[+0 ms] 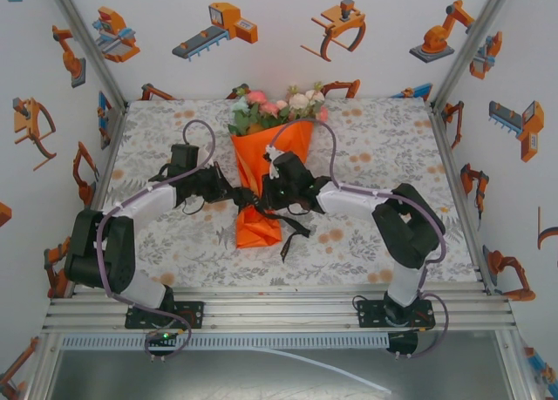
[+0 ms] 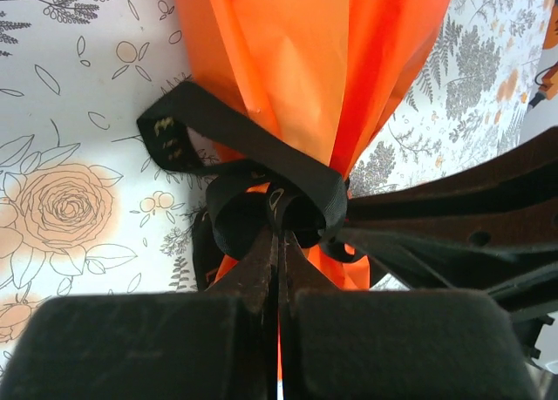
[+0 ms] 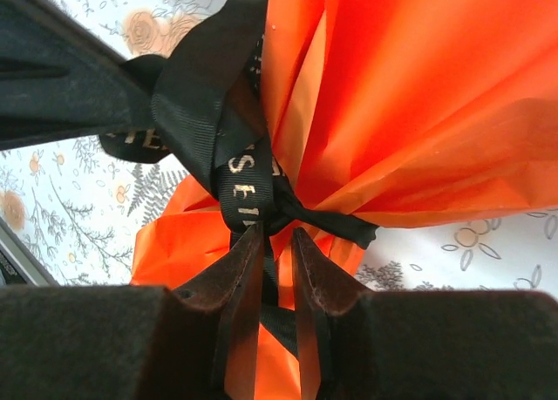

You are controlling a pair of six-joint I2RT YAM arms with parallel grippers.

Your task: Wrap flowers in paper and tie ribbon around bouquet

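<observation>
Left pincer [image 2: 279, 239]: clamped on ribbon [image 2: 253, 143] at the knot
Right pincer [image 3: 277, 239]: narrow gap round the ribbon
Tightening: should pull outward evenly

Ribbon [image 2: 288, 178] around bouquet [image 1: 266, 165] waist, seemingly between left gripper [image 2: 279, 243] and right gripper [image 3: 276, 239]; flowers [image 1: 275, 108] at far end.

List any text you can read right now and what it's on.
"SE" then a cut-off letter, gold, on the ribbon at the knot, right wrist view.
"TE", partial, on the ribbon's loop beside it.
Gold marks on the ribbon loop, left wrist view: too blurred to read.
On the paper: none.
</observation>
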